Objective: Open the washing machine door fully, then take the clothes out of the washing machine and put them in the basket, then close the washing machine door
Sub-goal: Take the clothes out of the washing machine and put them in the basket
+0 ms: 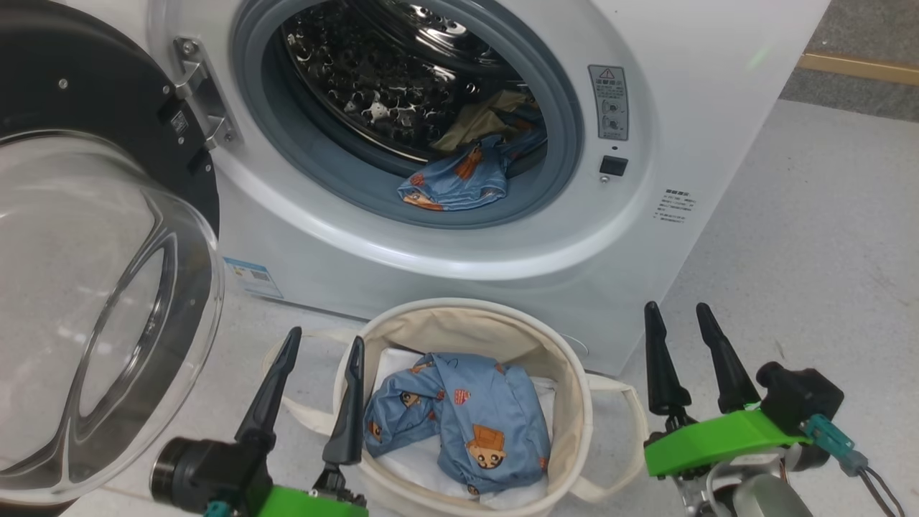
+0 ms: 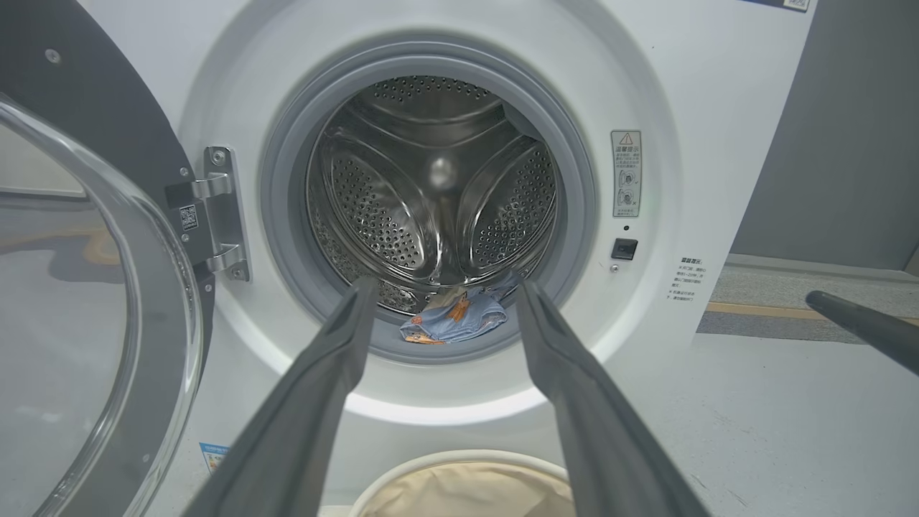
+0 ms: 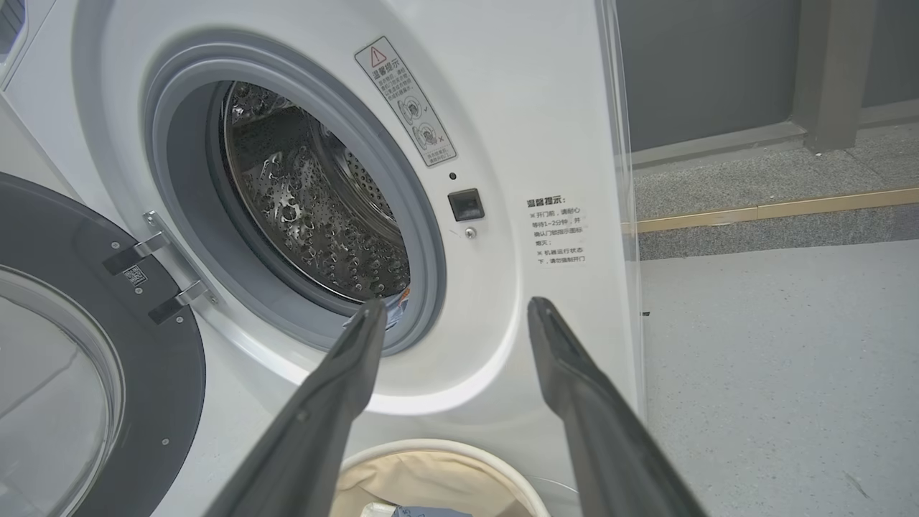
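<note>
The white washing machine (image 1: 703,93) stands with its door (image 1: 93,301) swung wide open to the left. Light blue clothes (image 1: 459,183) with beige parts lie at the drum's front lip, also seen as clothes (image 2: 456,319) between my left fingers. More blue clothes (image 1: 467,424) lie in the cream basket (image 1: 574,402) on the floor before the machine. My left gripper (image 1: 323,345) hangs open at the basket's left rim, holding nothing. My right gripper (image 1: 678,316) is open and empty to the basket's right. The left gripper (image 2: 438,291) and right gripper (image 3: 452,309) both point at the machine's front.
The door's bulging glass bowl (image 1: 108,309) juts out at the left, close to my left arm. Bare grey floor (image 1: 804,237) spreads to the machine's right, ending at a yellow-striped kerb (image 1: 858,68). A white sheet (image 1: 395,362) lines the basket bottom.
</note>
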